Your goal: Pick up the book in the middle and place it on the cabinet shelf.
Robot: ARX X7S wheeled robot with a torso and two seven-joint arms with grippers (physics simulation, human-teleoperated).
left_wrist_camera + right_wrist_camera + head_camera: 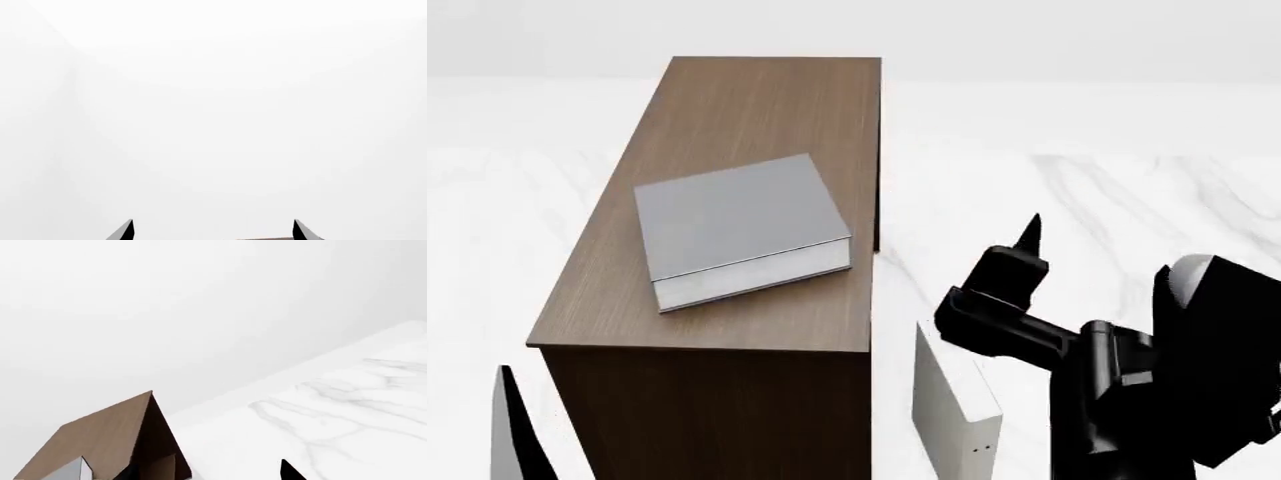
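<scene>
Book [737,226] flat on the cabinet [767,110] top, grey cover up, white page edges toward the camera, turned slightly askew to the cabinet's long sides. Sits on the near half of the top, closer to the right edge, one corner almost at that edge. Touched by no gripper.

Right gripper [1030,236] raised off the cabinet's right side, well apart from the book, black arm bent below it at the head view's lower right. Only one pointed fingertip visible there; in the right wrist view two dark tips far apart at the frame edge, so spread open. Nothing seen between the fingers.

Left gripper [213,231] spread wide in the left wrist view, two black fingertips [123,231] far apart with nothing between them, aimed at a blank white wall. In the head view, a single dark tip low at the left edge, beside the cabinet's front.

Pale book [954,410] standing upright on the marble floor [1121,200], just right of the cabinet, small dots on its spine.
</scene>
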